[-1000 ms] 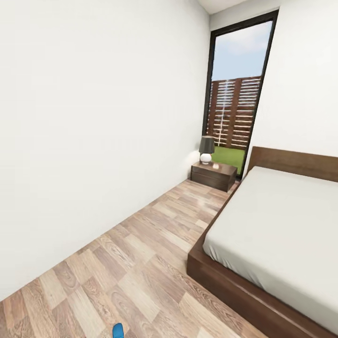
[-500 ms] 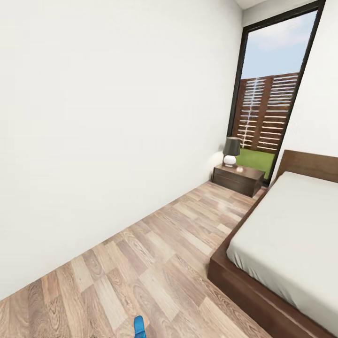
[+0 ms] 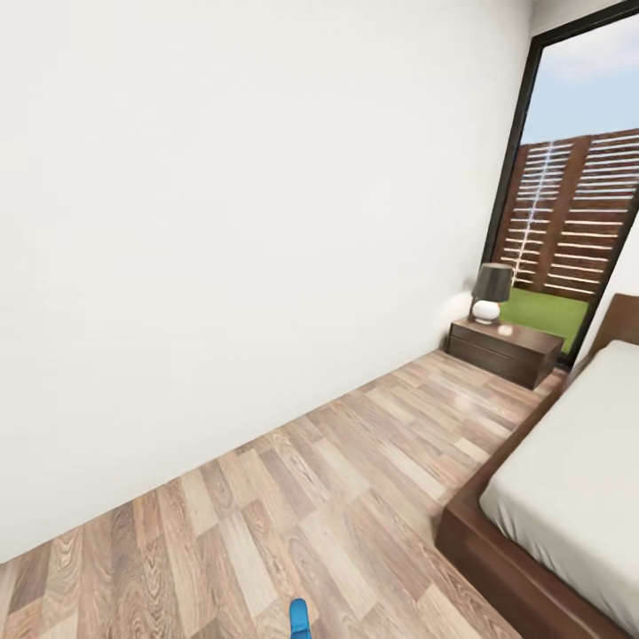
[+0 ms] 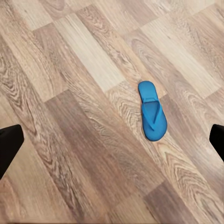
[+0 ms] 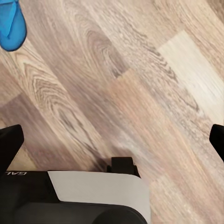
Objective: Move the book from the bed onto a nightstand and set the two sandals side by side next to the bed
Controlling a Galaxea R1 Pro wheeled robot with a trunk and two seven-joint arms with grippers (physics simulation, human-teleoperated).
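A blue sandal lies flat on the wood-plank floor beneath the left hand, whose fingers stand wide apart, holding nothing, as do the right hand's. Farther off, the bed; beyond it the nightstand bearing a lamp.

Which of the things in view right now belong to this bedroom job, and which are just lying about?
Job items:
- blue sandal, flat on the wood floor
- bed
- nightstand by the window

Just there:
- lamp standing on the nightstand
- small pale object beside the lamp, too small to identify
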